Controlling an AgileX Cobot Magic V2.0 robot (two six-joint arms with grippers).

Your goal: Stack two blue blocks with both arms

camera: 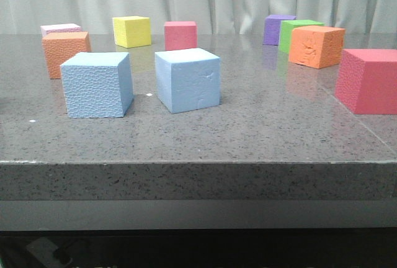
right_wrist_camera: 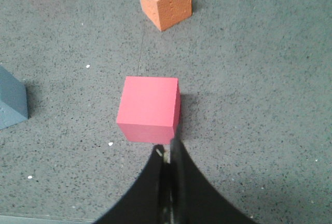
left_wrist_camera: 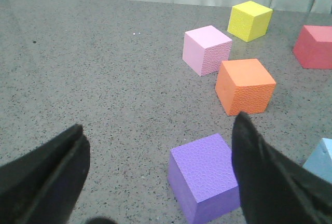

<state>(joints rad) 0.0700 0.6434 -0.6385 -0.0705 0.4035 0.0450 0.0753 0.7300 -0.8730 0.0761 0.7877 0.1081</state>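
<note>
Two light blue blocks sit apart near the table's middle in the front view: a pebbly one (camera: 96, 85) on the left and a smoother, dented one (camera: 187, 79) to its right. No arm shows in that view. My left gripper (left_wrist_camera: 159, 123) is open above the table, and a purple cube (left_wrist_camera: 207, 175) lies between its fingers, close to the right finger (left_wrist_camera: 262, 172). A corner of a light blue block (left_wrist_camera: 321, 159) peeks in beyond that finger. My right gripper (right_wrist_camera: 167, 150) is shut on nothing, its tips just short of a red cube (right_wrist_camera: 149, 108). Part of a blue block (right_wrist_camera: 10, 102) shows off to one side.
Other cubes ring the blue ones: orange (camera: 65, 52), yellow (camera: 131, 31), pink-red (camera: 180, 35), purple (camera: 278, 29), green (camera: 298, 32), orange (camera: 316, 46) and a large red one (camera: 369, 80). The table's front edge (camera: 198, 162) runs across the near side.
</note>
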